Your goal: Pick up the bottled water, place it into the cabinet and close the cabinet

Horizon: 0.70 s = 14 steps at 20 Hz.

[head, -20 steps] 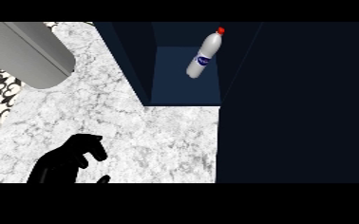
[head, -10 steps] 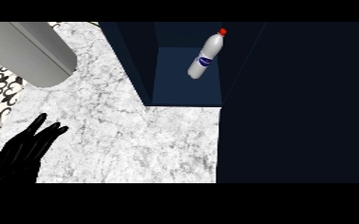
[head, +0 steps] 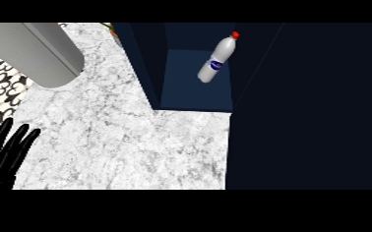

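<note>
Landmark: cabinet [head: 196, 86], dark blue, standing open on the marble counter [head: 123, 128]. Far left of the cabinet, at the view's lower left edge, the left hand [head: 13, 150] showed as a black shape with fingers [head: 22, 138] straight and spread, pointing up, released and grasping nothing; it rested over the counter's left margin, well apart from the cabinet. Up-left of the cabinet, a grey object [head: 44, 51] ran diagonally from the top-left corner, its rounded base on the counter. A black-and-white patterned patch [head: 11, 78] sat at the counter's left edge below that object. Inside the cabinet, the bottled water [head: 217, 59] stood upright on the blue floor, red cap [head: 235, 34] toward the upper right, blue label mid-body, near the cabinet's right wall. Right of the opening, a large dark panel [head: 305, 108] filled the view. Right hand was not visible, so its fingers could not be told.
</note>
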### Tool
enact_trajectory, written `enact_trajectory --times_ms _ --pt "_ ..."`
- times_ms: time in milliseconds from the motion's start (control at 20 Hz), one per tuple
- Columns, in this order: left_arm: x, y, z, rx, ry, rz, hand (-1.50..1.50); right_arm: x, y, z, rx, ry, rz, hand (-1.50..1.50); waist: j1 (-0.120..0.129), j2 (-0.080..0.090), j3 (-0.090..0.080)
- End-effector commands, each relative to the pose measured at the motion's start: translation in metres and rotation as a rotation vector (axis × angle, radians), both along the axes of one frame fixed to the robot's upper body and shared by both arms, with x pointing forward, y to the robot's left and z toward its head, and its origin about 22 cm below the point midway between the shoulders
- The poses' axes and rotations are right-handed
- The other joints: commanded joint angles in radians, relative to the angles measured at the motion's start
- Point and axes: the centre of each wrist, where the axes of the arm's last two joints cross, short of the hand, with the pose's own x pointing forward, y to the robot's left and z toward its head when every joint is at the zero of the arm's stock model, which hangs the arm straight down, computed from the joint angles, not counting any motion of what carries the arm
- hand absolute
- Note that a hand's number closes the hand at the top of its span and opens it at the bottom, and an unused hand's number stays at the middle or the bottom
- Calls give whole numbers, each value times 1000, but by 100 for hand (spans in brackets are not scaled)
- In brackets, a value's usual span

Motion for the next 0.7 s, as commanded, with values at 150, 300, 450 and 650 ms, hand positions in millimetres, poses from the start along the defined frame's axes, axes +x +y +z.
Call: enact_trajectory --times_ms 150,300,450,650 --pt "-12 18 0 1 36 7 -150 -10 34 58 -211 -229 95 150 11 -10 -6" --pt "-14 26 2 0 42 7 -150 -4 43 56 -157 -215 84 150 10 -6 -5" --pt "-15 34 12 24 31 4 -150 2 52 51 -132 -168 81 150 24 -8 -3" --pt "-18 44 10 35 34 6 -150 13 68 49 -125 -146 86 150 30 -4 -6"
